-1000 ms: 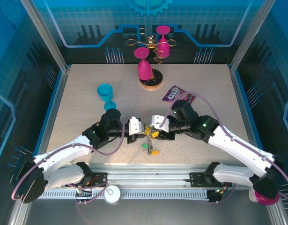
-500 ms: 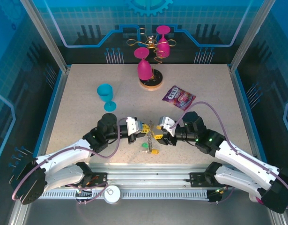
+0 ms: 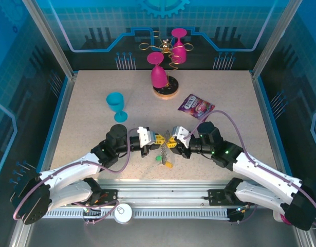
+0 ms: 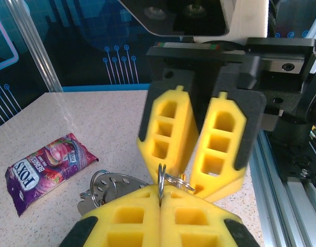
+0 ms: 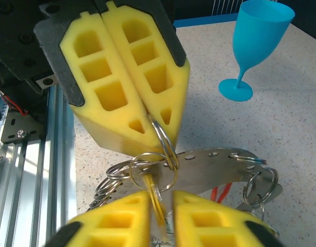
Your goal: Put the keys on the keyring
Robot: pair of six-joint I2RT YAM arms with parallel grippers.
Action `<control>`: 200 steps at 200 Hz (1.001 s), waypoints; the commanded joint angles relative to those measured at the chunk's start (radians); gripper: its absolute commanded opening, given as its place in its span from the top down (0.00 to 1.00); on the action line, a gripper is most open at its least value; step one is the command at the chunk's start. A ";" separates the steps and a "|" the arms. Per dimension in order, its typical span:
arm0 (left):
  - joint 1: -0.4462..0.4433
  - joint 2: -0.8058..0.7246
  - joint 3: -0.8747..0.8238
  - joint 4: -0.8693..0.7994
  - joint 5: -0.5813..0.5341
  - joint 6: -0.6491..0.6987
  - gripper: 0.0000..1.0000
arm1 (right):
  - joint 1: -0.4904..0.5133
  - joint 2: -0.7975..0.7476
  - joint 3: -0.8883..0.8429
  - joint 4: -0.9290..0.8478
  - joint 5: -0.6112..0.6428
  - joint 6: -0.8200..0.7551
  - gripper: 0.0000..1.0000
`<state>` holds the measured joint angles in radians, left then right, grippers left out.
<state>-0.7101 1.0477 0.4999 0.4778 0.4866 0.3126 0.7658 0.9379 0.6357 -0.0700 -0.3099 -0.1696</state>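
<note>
My left gripper is shut on a steel split ring of the keyring bunch, held well above the table at front centre. From it hang a curved perforated metal plate, more rings, and a dark chain. A green key and a yellow key hang from the bunch. My right gripper faces the left one tip to tip, jaws slightly apart. A yellow key hanging from a thin ring stands edge-on in that gap. A red key head peeks behind the plate.
A teal cup stands behind the left arm. The purple snack packet lies behind the right arm. A gold wire stand with pink glasses is at the back centre. The table's metal front rail runs in front of the grippers.
The right gripper has turned and narrowed its jaws over the keys. The left gripper has risen slightly, still holding the ring.
</note>
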 commanded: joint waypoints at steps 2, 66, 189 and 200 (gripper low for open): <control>-0.002 -0.017 -0.009 0.062 0.022 -0.013 1.00 | 0.012 -0.019 0.011 0.002 0.021 -0.011 0.90; -0.002 -0.006 0.001 0.120 0.066 -0.028 1.00 | 0.046 0.024 0.067 -0.120 0.002 -0.075 1.00; -0.004 0.008 0.020 0.030 0.097 0.066 1.00 | 0.031 -0.006 0.141 -0.224 0.190 -0.064 1.00; -0.003 0.008 0.021 0.015 0.092 0.077 1.00 | 0.023 -0.022 0.144 -0.225 0.199 -0.059 1.00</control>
<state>-0.7101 1.0660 0.4927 0.4995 0.5472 0.3420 0.8101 0.9600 0.7597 -0.2989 -0.1745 -0.2615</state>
